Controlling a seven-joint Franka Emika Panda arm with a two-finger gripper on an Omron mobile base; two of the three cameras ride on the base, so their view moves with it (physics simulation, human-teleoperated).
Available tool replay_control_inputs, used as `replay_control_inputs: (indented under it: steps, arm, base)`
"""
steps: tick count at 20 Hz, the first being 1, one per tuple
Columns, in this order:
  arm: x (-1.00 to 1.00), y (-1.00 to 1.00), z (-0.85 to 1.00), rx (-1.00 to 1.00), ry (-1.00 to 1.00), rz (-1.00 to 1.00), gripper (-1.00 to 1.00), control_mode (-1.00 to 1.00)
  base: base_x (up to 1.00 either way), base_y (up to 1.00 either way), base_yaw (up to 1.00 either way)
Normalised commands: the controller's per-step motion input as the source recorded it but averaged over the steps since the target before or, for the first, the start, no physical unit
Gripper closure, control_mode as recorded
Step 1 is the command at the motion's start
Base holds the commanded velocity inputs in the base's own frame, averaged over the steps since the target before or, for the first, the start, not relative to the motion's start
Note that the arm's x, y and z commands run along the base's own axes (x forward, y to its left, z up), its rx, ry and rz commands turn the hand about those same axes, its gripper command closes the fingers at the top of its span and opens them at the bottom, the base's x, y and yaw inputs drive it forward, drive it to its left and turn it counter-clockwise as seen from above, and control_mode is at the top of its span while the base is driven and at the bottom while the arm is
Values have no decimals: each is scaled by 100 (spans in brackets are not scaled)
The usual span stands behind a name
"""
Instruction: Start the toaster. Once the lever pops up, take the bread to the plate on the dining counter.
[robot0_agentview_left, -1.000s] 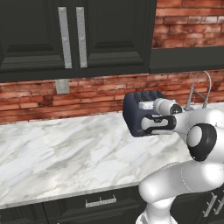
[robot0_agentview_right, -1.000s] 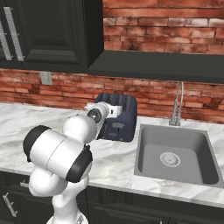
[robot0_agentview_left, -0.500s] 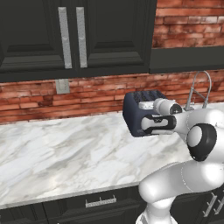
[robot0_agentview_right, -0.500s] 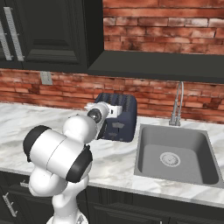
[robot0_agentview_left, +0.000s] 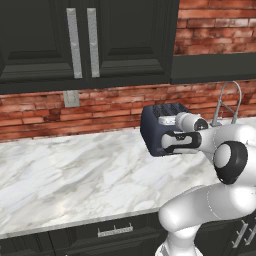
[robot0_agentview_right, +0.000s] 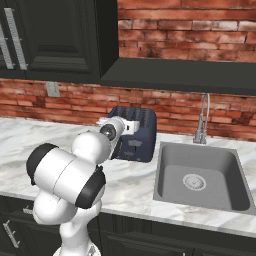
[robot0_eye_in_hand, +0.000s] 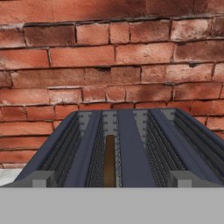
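Currently, the bread (robot0_eye_in_hand: 109, 161), thin, light and probably brittle, stands on edge in the second-from-left slot of the toaster (robot0_agentview_left: 159, 127) against the far brick wall, best pinched across its flat faces by the gripper (robot0_agentview_left: 161, 121), whose fingers are spread fully apart.

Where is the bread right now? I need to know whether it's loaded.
The bread stands on edge in the second-from-left slot of the toaster in the hand view, before the brick wall.

navy toaster (robot0_agentview_left: 156, 131), dark-brown bread (robot0_eye_in_hand: 109, 161), grey-veined white marble worktop (robot0_agentview_left: 75, 175)
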Motion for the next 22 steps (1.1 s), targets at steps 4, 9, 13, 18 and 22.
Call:
replay_control_inputs:
  steps: [4, 9, 13, 18, 22]
  arm:
    - [0, 0, 0, 0, 0, 0, -100, -100]
    - [0, 0, 0, 0, 0, 0, -100, -100]
    - [0, 0, 0, 0, 0, 0, -100, -100]
    - [0, 0, 0, 0, 0, 0, -100, -100]
    - [0, 0, 0, 0, 0, 0, -100, -100]
  base:
    - [0, 0, 0]
    - [0, 0, 0]
    - [0, 0, 0]
    - [0, 0, 0]
    - [0, 0, 0]
